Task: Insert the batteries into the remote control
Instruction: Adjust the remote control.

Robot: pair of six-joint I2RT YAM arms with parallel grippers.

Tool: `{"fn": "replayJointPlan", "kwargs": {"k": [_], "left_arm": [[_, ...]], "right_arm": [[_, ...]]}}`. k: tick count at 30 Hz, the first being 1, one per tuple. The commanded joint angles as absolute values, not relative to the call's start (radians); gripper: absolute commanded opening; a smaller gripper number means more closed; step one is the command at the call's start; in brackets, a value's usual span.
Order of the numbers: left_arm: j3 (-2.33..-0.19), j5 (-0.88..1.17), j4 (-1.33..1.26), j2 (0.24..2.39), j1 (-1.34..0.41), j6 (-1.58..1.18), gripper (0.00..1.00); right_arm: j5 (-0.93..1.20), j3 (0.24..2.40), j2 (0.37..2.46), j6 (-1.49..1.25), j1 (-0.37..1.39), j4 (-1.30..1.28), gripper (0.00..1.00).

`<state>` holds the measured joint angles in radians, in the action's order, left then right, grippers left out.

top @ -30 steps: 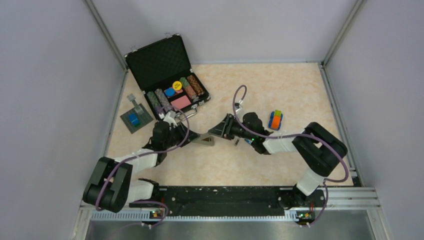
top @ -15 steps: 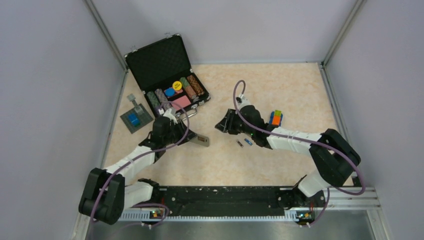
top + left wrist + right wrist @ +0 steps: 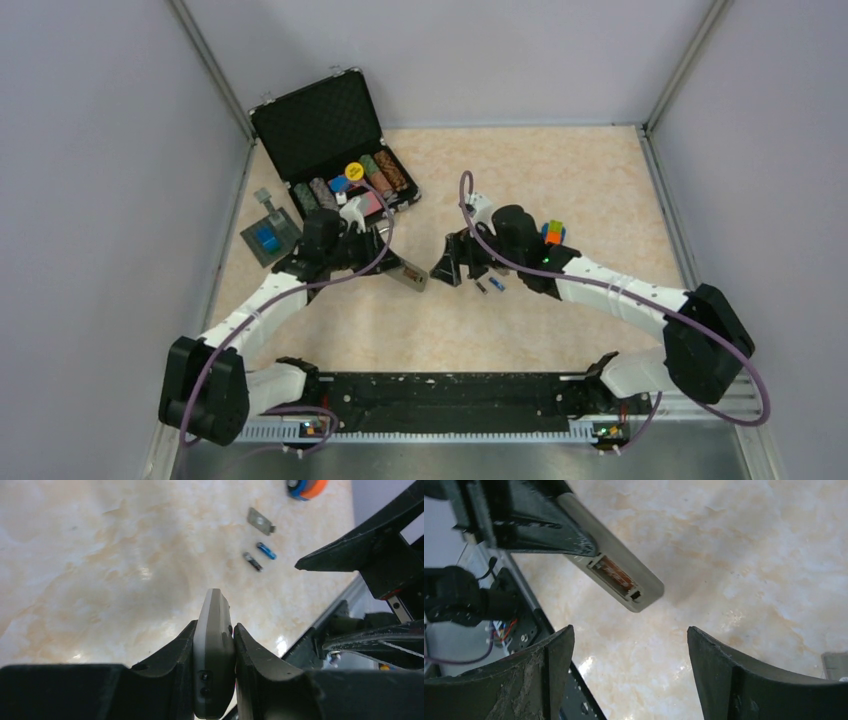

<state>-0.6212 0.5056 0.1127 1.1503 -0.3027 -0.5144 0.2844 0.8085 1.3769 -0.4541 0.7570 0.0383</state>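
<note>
Two batteries, one dark grey and one blue, lie side by side on the table, at three o'clock from the remote control in the top view. Our left gripper clamps the remote by its flat faces, its battery compartment uncovered. Our right gripper hangs spread wide and empty between remote and batteries.
</note>
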Motion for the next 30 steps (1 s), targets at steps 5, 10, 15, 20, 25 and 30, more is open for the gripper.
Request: {"fn": "replayJointPlan", "kwargs": {"k": [5,10,15,20,25,30], "left_arm": [[-0.770,0.949,0.183,1.150,-0.304,-0.401,0.00],[-0.802,1.153,0.184,1.103,-0.304,-0.369,0.00],[-0.812,1.157,0.184,1.076,-0.304,-0.363,0.00],[-0.828,1.118,0.247,1.086,-0.304,-0.356,0.00],[-0.817,1.136,0.313,1.124,-0.304,-0.366,0.00],[-0.805,1.214,0.320,1.112,-0.307,-0.322,0.00]], "right_arm": [[0.509,0.925,1.243,-0.157,0.763,-0.107,0.83],[0.620,0.996,1.236,-0.103,0.762,-0.207,0.83],[0.758,1.018,1.210,-0.117,0.763,-0.250,0.82],[0.593,0.995,1.154,-0.185,0.762,-0.247,0.79],[0.494,0.944,1.144,-0.253,0.764,-0.203,0.74],[0.738,0.960,1.227,-0.195,0.780,-0.187,0.76]]}}
